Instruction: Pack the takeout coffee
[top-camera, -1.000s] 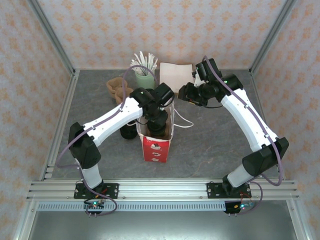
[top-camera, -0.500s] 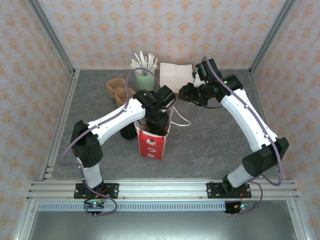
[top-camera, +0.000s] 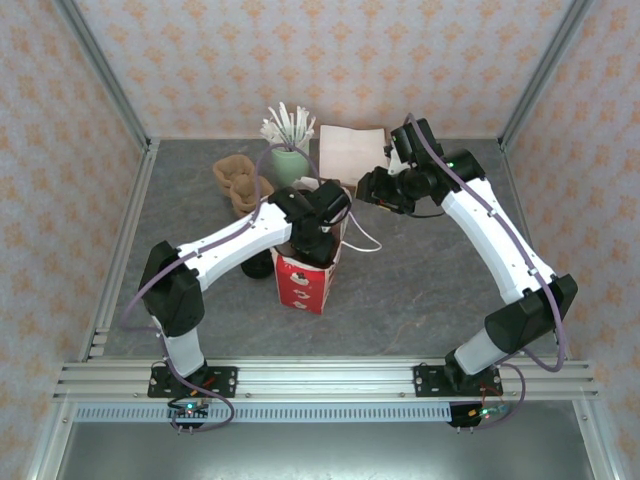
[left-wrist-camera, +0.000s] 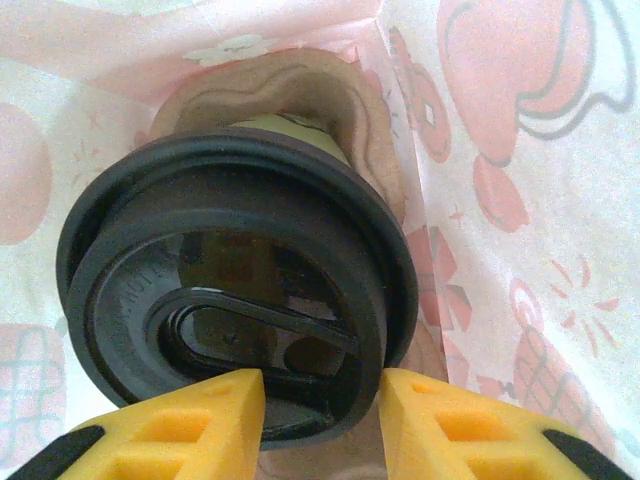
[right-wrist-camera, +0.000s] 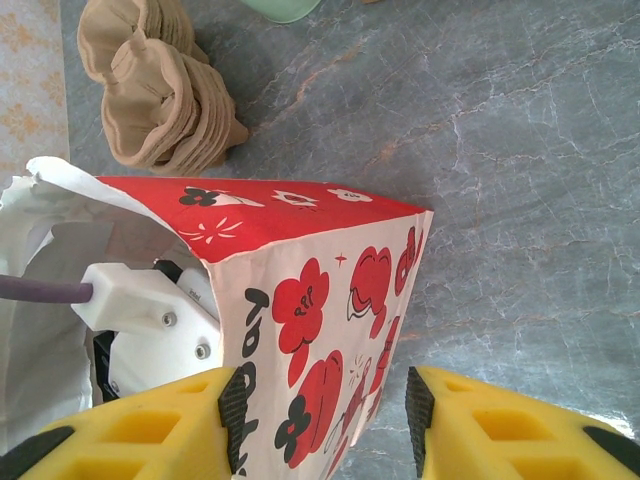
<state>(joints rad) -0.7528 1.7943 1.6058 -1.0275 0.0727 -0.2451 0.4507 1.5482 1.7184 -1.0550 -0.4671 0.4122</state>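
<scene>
Inside the red-printed paper bag at mid-tabletop, the left gripper has sunk deeper, fingers apart over the lidded takeout coffee, now low between the bag's walls. The bag has slid slightly toward 11 o'clock. The right gripper, at the bag's 2 o'clock, holds its fingers apart.

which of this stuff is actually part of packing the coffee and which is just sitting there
In the job: lidded coffee cup, red-and-white paper bag, left hand.
Just lying about: green cup of white sticks, loose brown pulp holders, pale square stack.
</scene>
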